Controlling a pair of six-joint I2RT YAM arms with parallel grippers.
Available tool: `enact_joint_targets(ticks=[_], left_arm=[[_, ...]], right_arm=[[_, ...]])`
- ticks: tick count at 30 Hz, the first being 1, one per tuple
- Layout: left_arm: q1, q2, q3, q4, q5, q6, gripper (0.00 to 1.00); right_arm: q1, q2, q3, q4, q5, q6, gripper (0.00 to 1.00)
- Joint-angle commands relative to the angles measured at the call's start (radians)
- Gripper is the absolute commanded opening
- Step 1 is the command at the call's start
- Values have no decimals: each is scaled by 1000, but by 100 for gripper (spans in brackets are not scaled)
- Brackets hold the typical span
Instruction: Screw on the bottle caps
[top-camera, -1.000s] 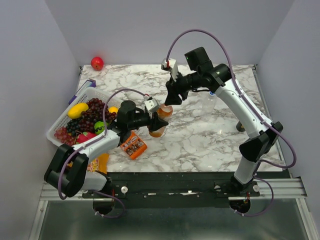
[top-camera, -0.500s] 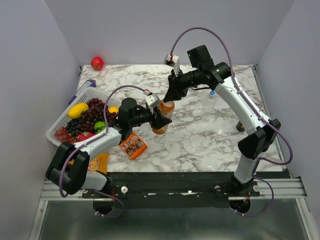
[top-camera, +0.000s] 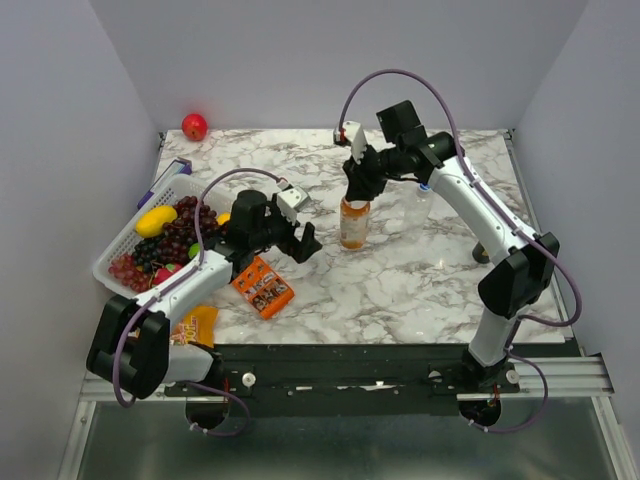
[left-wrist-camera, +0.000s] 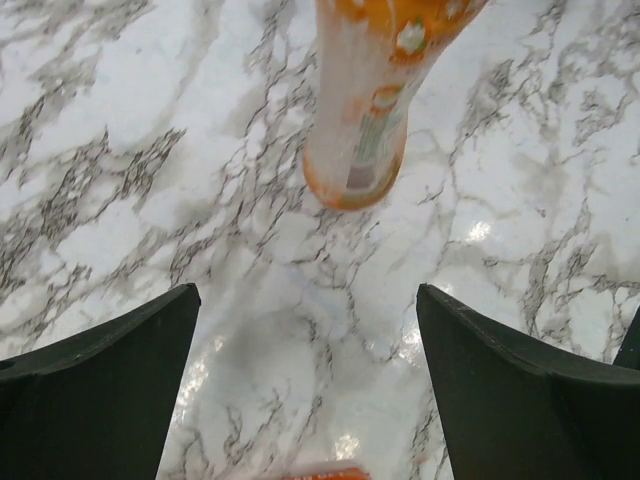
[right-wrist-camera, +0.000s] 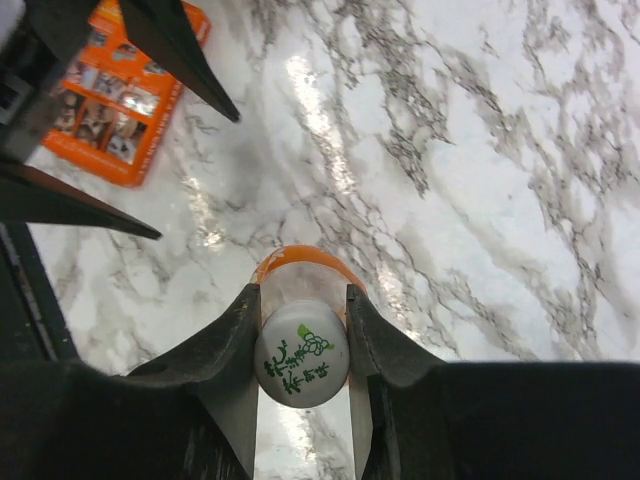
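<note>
While your right gripper (top-camera: 356, 195) sits on top of the orange bottle (top-camera: 354, 225), its fingers (right-wrist-camera: 235, 375) pinch the white cap (right-wrist-camera: 301, 368) from both sides. The cap has green print on its top face. From the right wrist view the cap sits on the bottle's neck, and the orange shoulder shows just past it. Can't tell how far the thread is turned.

The bottle hangs from your right gripper just above the desk (top-camera: 420, 280), about mid-desk, under the right wrist.

Your left gripper (top-camera: 300, 243) is spread wide and holds nothing. It's low over the desk just left of the bottle, not touching it. In the left wrist view both dark fingers (left-wrist-camera: 100, 400) frame bare marble, with the bottle's base (left-wrist-camera: 352, 180) ahead of them.

An orange packet (top-camera: 262, 288) lies flat near the left arm. A white basket (top-camera: 120, 250) at the left edge holds dark grapes (top-camera: 180, 240) and a yellow fruit (top-camera: 156, 220). A red fruit (top-camera: 194, 126) sits at the far left corner. A clear bottle (top-camera: 425, 203) with a blue cap (top-camera: 425, 186) stands by the right forearm, faint.
</note>
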Motion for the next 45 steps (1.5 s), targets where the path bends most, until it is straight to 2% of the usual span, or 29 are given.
enact_joint_targets(ticks=[1, 10, 17, 20, 24, 27, 42, 44, 45], left_arm=[[36, -3, 45, -120, -15, 21, 98], [44, 68, 122, -183, -15, 70, 98], [51, 117, 177, -208, -21, 101, 98], [53, 131, 192, -208, -23, 104, 98], [53, 141, 208, -208, -21, 107, 98], [53, 146, 209, -206, -15, 107, 98], [53, 146, 189, -175, 6, 92, 98], [53, 149, 189, -174, 6, 87, 98], [53, 149, 191, -172, 8, 85, 98]], right_arm=[[-27, -4, -36, 147, 74, -29, 17], [-83, -13, -186, 316, 78, -45, 18], [-98, -21, -244, 373, 83, -49, 26], [-99, -22, -260, 381, 86, -45, 33], [-99, -22, -266, 390, 100, -31, 49], [-99, -22, -264, 396, 111, -25, 55], [-99, -12, -235, 401, 131, -11, 64], [-99, -13, -220, 401, 137, -3, 70], [-99, -10, -214, 401, 138, 0, 85]])
